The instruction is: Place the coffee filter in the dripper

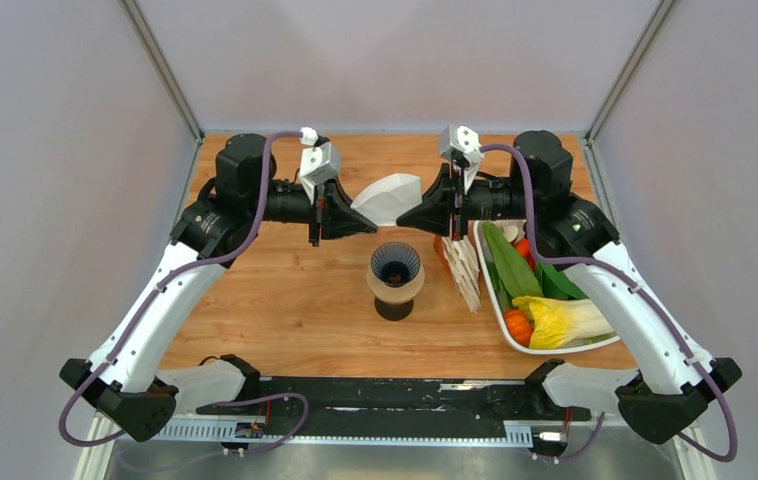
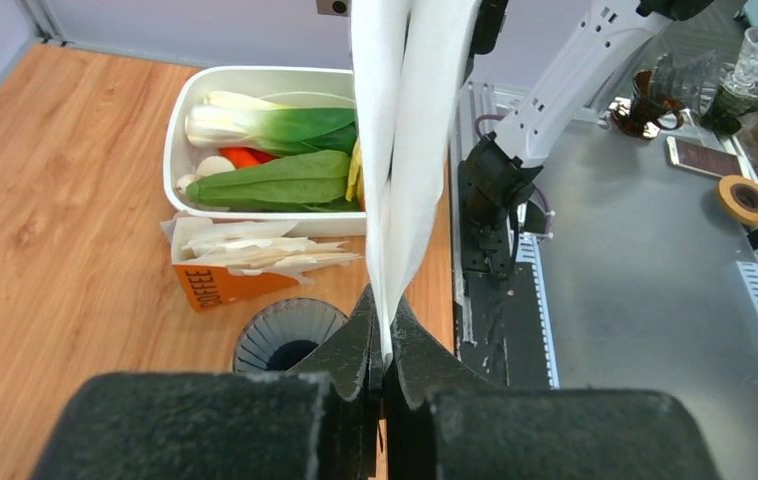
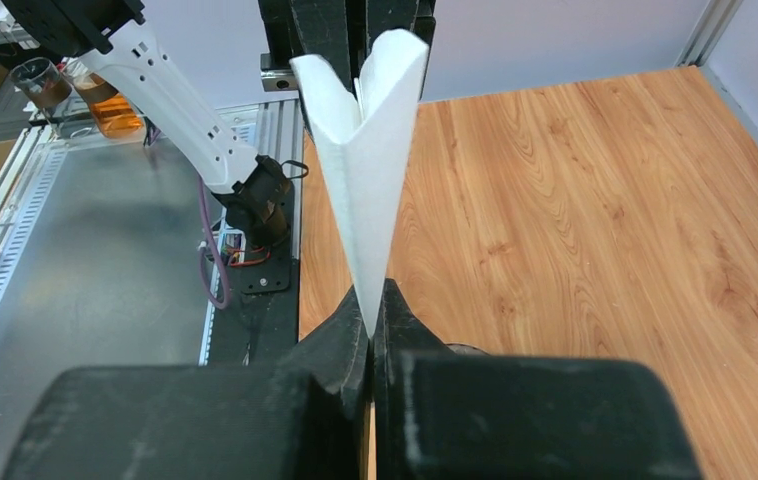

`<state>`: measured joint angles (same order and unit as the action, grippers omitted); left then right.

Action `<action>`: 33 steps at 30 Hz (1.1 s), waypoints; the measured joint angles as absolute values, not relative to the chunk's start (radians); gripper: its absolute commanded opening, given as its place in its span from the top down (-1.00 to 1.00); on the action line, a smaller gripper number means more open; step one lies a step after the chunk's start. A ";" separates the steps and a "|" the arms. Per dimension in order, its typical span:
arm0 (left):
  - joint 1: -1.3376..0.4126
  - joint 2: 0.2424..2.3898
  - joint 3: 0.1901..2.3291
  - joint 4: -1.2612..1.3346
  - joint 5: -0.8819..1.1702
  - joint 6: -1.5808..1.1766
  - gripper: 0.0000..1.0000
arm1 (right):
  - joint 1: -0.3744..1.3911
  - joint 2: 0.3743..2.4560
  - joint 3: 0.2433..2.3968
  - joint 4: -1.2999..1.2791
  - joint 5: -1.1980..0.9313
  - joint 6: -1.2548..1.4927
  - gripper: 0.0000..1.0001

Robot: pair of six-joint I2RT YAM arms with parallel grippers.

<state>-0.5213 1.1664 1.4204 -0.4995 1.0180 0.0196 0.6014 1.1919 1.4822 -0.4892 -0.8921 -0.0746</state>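
Note:
A white paper coffee filter (image 1: 388, 198) hangs in the air between my two grippers, behind the dripper. My left gripper (image 1: 367, 221) is shut on its left corner, and in the left wrist view the filter (image 2: 405, 150) rises from the pinched fingertips (image 2: 385, 335). My right gripper (image 1: 402, 218) is shut on the filter's pointed end (image 3: 365, 200), which spreads open above the jaws. The dark navy dripper (image 1: 396, 265) sits upright on a tan ring near the table's middle, in front of and below the filter. Its ribbed mouth (image 2: 280, 335) shows just left of my left fingers.
An orange box of white filters (image 1: 463, 268) stands right of the dripper, also seen as the "COFFEE" box (image 2: 235, 262). A white tray (image 1: 488, 290) of vegetables lies at the right. Metal rail and arm bases run along the near edge.

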 measured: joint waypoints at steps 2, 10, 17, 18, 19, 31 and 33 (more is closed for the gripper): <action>-0.519 1.165 1.420 -0.510 1.019 0.033 0.99 | 0.601 1.194 1.482 -0.492 -0.892 -0.078 1.00; -0.486 1.177 1.517 -0.701 0.997 0.130 -0.08 | 0.589 1.195 1.482 -0.517 -0.896 -0.113 1.00; -0.469 1.216 1.858 -0.940 0.912 0.281 -0.11 | 0.588 1.193 1.482 -0.565 -0.931 -0.161 1.00; -0.469 1.213 1.863 -0.953 0.906 0.286 -0.10 | 0.588 1.193 1.482 -0.569 -0.939 -0.166 1.00; -0.469 1.208 1.862 -0.968 0.904 0.289 -0.08 | 0.588 1.193 1.482 -0.574 -0.947 -0.168 1.00; -0.469 1.252 1.800 -0.982 0.873 0.286 0.04 | 0.588 1.193 1.482 -0.594 -0.999 -0.182 0.96; -0.469 1.252 1.796 -0.979 0.873 0.285 0.06 | 0.588 1.193 1.482 -0.594 -1.002 -0.183 0.96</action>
